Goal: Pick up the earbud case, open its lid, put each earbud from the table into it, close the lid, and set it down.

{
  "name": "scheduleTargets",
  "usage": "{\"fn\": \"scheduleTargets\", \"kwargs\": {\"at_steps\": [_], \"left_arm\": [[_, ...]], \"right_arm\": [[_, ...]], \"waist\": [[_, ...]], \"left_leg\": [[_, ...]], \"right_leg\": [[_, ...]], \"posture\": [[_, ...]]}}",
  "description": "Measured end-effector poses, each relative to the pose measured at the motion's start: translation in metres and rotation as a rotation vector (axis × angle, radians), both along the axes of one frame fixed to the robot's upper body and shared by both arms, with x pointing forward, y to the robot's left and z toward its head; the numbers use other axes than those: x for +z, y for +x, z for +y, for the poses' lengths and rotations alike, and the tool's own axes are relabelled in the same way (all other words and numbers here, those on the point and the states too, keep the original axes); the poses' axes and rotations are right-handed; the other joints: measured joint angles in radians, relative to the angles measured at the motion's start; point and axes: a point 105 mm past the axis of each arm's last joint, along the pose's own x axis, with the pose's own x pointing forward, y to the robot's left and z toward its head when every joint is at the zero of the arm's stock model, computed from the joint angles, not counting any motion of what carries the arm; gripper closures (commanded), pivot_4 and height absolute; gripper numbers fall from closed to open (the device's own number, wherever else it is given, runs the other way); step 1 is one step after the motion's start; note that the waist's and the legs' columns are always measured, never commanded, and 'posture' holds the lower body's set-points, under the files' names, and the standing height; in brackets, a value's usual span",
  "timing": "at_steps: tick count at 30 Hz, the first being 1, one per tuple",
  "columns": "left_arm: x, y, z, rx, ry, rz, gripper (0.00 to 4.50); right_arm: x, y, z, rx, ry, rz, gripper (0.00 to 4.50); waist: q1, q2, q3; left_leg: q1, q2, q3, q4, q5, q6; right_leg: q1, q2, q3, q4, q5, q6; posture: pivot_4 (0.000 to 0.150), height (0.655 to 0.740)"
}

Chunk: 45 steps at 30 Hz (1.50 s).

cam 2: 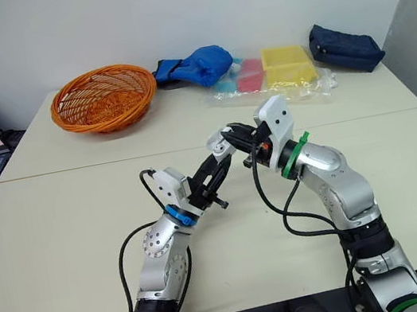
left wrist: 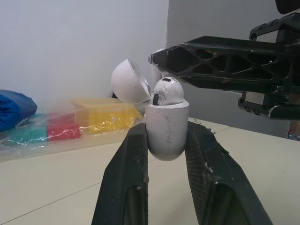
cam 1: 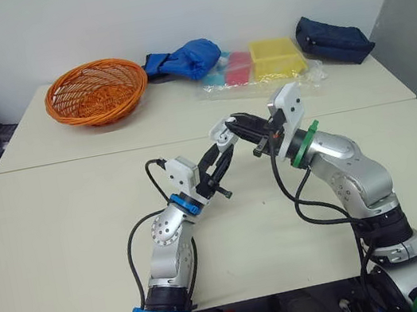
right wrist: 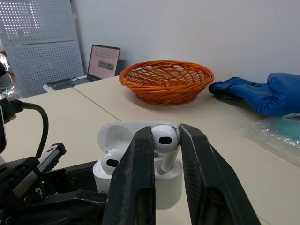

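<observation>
The left gripper [cam 1: 220, 163] squeezes the open earbud case [left wrist: 166, 136] over the middle of the desk [cam 1: 60, 230]. The right gripper [right wrist: 164, 135] pinches an earbud [right wrist: 166, 140] at its slot — tilted, it could jam or fall.

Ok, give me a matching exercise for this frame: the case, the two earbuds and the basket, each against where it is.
Things:
1. earbud case
2. first earbud
3. second earbud
4. orange basket

Places:
A. pinched in the right gripper, at the open case
B. on the far table, on the robot's left
C. held in the left gripper, lid open
D. seated in the case

Pairs: 1-C, 2-D, 3-A, 4-B
</observation>
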Motion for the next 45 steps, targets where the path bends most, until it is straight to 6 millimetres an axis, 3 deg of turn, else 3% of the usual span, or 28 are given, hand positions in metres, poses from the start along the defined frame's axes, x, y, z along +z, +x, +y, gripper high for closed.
{"fn": "scheduleTargets", "kwargs": {"at_steps": [9, 17, 26, 33, 37, 40, 43, 45], "left_arm": [[-0.001, 0.0, -0.002, -0.008, 0.003, 0.004, 3.77], [-0.001, 0.0, 0.001, 0.003, -0.001, 0.003, 3.77], [0.0, 0.0, 0.0, 0.001, -0.002, 0.003, 3.77], [0.0, 0.0, 0.001, 0.001, 0.0, 0.003, 3.77], [-0.001, 0.0, 0.0, -0.002, 0.001, 0.003, 3.77], [-0.001, -0.001, 0.001, -0.013, 0.008, 0.002, 3.77], [-0.002, -0.004, -0.003, -0.076, 0.036, 0.002, 3.77], [-0.002, -0.007, -0.005, -0.131, 0.063, -0.008, 3.77]], "right_arm": [[-0.005, -0.001, -0.002, 0.002, -0.05, -0.01, 4.1], [-0.01, -0.001, -0.006, -0.013, -0.063, -0.007, 1.37], [-0.01, -0.003, -0.012, 0.005, -0.08, -0.002, 1.37], [-0.008, -0.017, -0.057, 0.081, -0.163, 0.061, 1.37], [-0.007, -0.024, -0.073, 0.12, -0.213, 0.098, 1.37], [-0.001, -0.026, -0.081, 0.137, -0.222, 0.12, 1.37], [0.015, -0.024, -0.076, 0.17, -0.214, 0.114, 1.37], [0.026, -0.022, -0.073, 0.202, -0.207, 0.117, 1.73]], "waist": [[0.0, 0.0, 0.0], [0.0, 0.0, 0.0], [0.002, 0.0, 0.0], [0.002, 0.0, 0.0], [-0.001, 0.0, 0.0], [-0.003, 0.0, 0.0], [-0.004, 0.0, 0.0], [-0.003, 0.0, 0.0]], "left_leg": [[0.0, 0.0, 0.0, 0.0, 0.0, 0.0], [0.0, 0.0, 0.0, 0.0, 0.0, 0.0], [0.0, 0.0, 0.0, 0.0, 0.0, 0.0], [0.0, -0.001, 0.0, 0.0, 0.0, 0.0], [0.0, 0.0, 0.0, 0.0, 0.0, 0.0], [0.0, 0.0, 0.001, 0.0, 0.0, 0.0], [0.0, 0.0, 0.0, 0.0, 0.0, 0.0], [0.0, 0.0, 0.0, 0.0, 0.0, 0.0]], "right_leg": [[0.0, 0.0, 0.0, 0.0, 0.0, 0.0], [0.0, 0.0, 0.0, 0.0, 0.0, 0.0], [0.0, 0.0, 0.0, 0.0, 0.0, 0.0], [0.0, -0.001, 0.0, -0.001, 0.0, 0.0], [0.0, 0.0, 0.0, 0.0, 0.0, 0.0], [0.0, 0.0, 0.001, 0.0, 0.0, 0.0], [0.0, 0.0, 0.001, 0.0, 0.0, 0.0], [0.0, 0.0, 0.0, 0.0, 0.0, 0.0]], "posture": [[0.15, 0.74], [0.15, 0.74], [0.15, 0.74], [0.15, 0.74], [0.15, 0.74], [0.15, 0.74], [0.15, 0.74], [0.15, 0.74]]}}
